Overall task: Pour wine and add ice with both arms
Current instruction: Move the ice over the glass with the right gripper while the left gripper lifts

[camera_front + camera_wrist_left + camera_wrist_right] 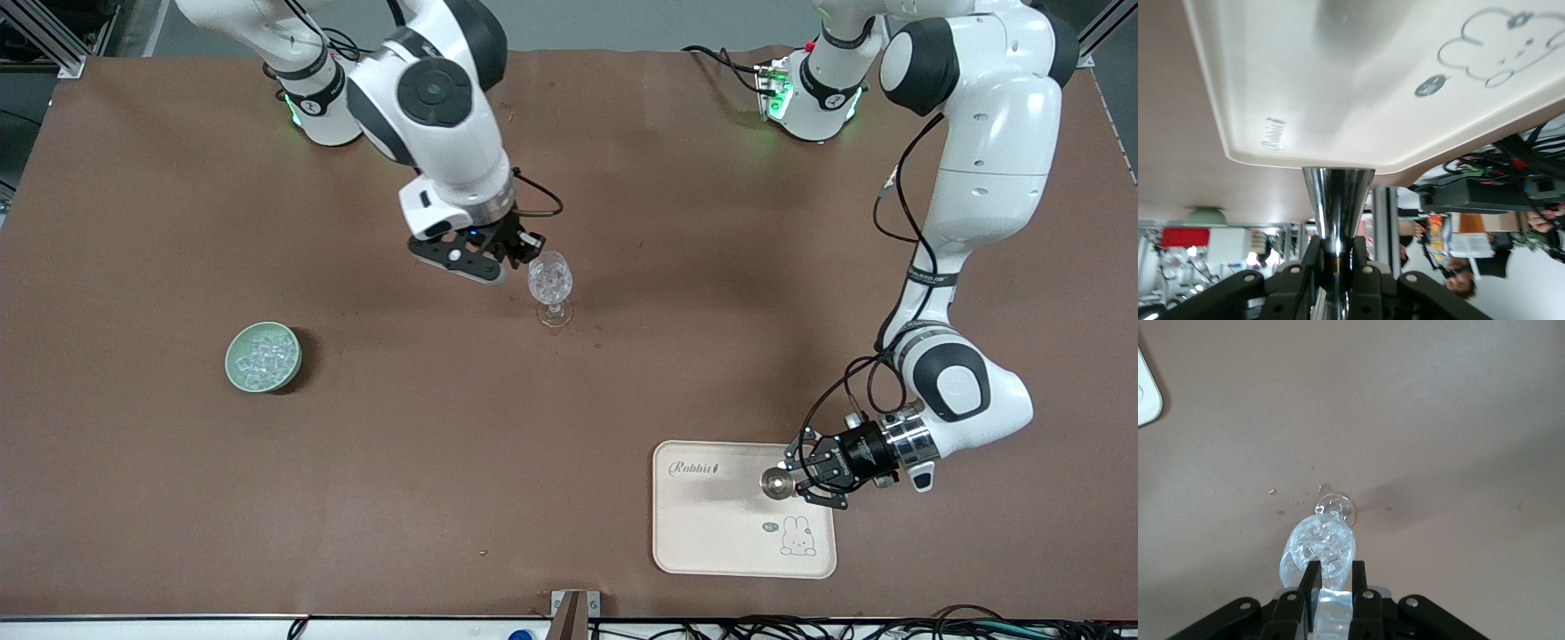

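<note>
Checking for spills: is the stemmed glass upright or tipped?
Upright: the stemmed glass stands on its foot on the table, bowl above the stem, with the right gripper at its rim.

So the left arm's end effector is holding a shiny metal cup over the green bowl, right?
Not quite. The left end effector holds the shiny metal cup over the cream tray, not the green bowl, as the front view shows.

Ice (263, 356) in bowl (236, 372), toward right arm's end. Glass (551, 286) mid-table, farther from front camera than tray (711, 533).
</note>
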{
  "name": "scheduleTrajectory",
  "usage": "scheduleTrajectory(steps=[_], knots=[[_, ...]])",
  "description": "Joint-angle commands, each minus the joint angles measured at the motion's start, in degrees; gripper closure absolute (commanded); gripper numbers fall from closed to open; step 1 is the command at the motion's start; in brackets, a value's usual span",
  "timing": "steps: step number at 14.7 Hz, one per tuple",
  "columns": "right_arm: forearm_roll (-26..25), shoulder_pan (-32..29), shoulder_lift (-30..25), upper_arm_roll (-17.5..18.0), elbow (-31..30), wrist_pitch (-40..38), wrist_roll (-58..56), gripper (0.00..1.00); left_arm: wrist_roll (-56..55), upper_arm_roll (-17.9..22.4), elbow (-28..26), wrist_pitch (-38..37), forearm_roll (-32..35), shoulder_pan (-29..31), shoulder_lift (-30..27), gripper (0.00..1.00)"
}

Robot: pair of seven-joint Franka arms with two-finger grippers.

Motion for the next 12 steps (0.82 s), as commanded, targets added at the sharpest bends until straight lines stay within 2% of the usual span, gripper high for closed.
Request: scheduleTrajectory(steps=[1, 7, 8, 9, 10, 11, 12], knots=[[-1.5, 1.3, 2.0, 0.4, 0.7, 1.3, 2.3, 0.99, 2.5, 0.3, 1.9, 0.4, -6.4, -0.1, 2.4, 0.96], [-4.2, 3.0, 5.9, 0.4, 1.1, 3.5, 4.6, 0.99, 10.1, 0.3, 1.8, 0.5, -14.3, 1.6, 5.9, 0.93], [-4.3, 3.2, 6.0, 0.4, 1.1, 3.5, 4.6, 0.99, 10.6, 0.3, 1.8, 0.5, -15.4, 1.7, 6.2, 0.89], [-4.3, 3.3, 6.3, 0.4, 1.1, 3.5, 4.6, 0.99, 11.6, 0.3, 1.7, 0.5, -17.0, 1.8, 6.5, 0.81], [-4.3, 3.3, 6.4, 0.4, 1.1, 3.5, 4.6, 0.99, 12.2, 0.3, 1.6, 0.5, -18.6, 2.0, 6.5, 0.53], [-4.3, 3.3, 6.4, 0.4, 1.1, 3.5, 4.6, 0.99, 12.4, 0.4, 1.5, 0.5, -19.4, 2.0, 6.5, 0.01], [-4.3, 3.3, 6.4, 0.4, 1.1, 3.5, 4.6, 0.98, 12.7, 0.4, 1.2, 0.4, -19.6, 2.1, 6.3, 0.00]])
